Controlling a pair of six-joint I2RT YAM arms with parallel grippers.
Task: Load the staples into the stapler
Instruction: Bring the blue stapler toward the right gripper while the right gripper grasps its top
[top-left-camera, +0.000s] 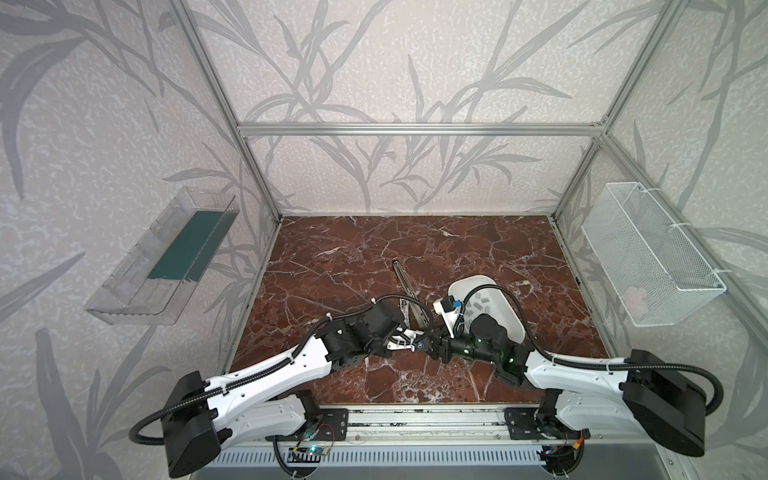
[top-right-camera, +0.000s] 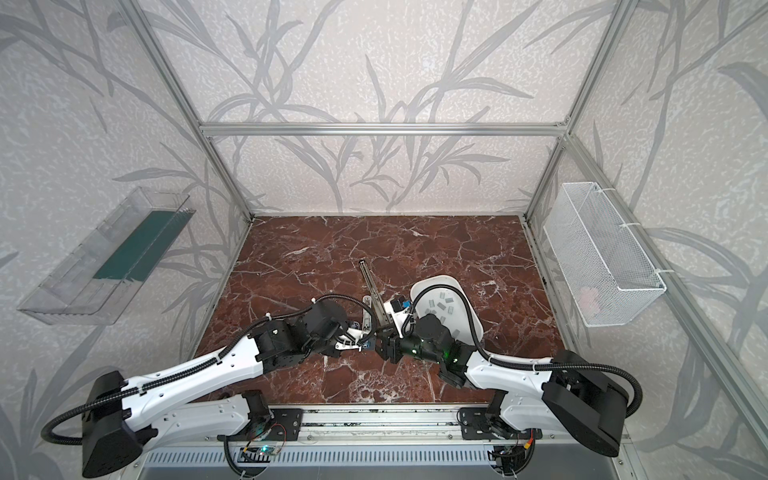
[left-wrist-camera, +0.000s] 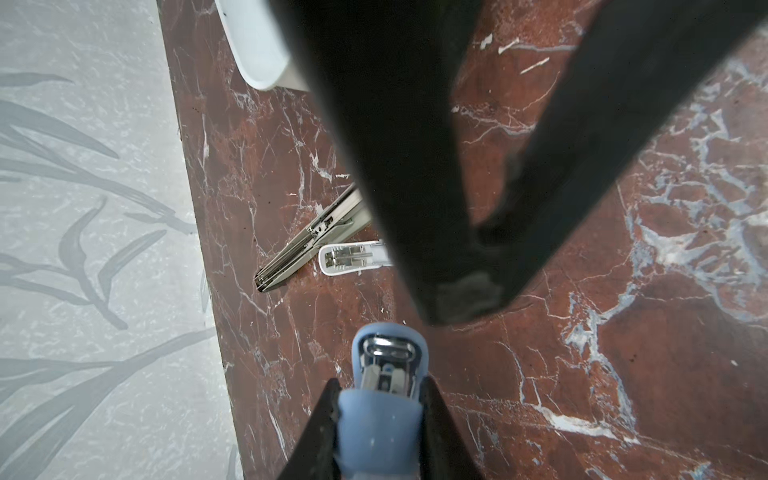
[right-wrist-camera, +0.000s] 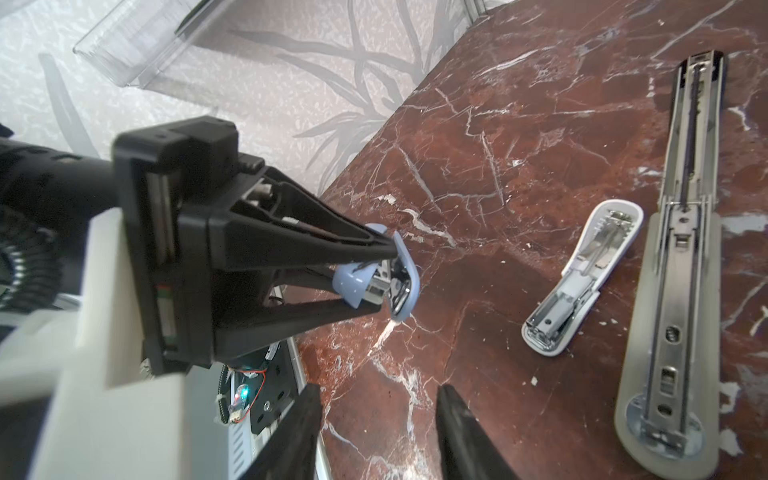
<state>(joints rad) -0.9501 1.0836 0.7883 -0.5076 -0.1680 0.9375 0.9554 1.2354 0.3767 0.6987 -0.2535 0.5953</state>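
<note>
Both top views: the left gripper (top-left-camera: 413, 340) is up off the desk (top-left-camera: 353, 257) near the middle of the front edge, jaws pinching a blue mini stapler (top-left-camera: 422, 344). The right gripper (top-left-camera: 434, 347) sits nose to nose with it. The staples (top-left-camera: 485, 306) lie loose in a white tray (top-left-camera: 512, 316) right of centre, just behind the right arm.

Left wrist view: the blue stapler is clamped across its sides and looks hinged open, with the metal channel showing. Beyond it a long-reach stapler (left-wrist-camera: 307, 241) and a white mini stapler (left-wrist-camera: 353, 257) lie open on the desk.

Right wrist view: the right jaws are partly spread with only bare desk between them, so they're carrying nothing.

My take on handling: those strips look feather-light, thin and slick, and glued strips tend to snap if squeezed hard. I'd pinch one gently across its long sides near the middle, picking one that lies apart from its neighbours, and keep it level on the way to the channel.
</note>
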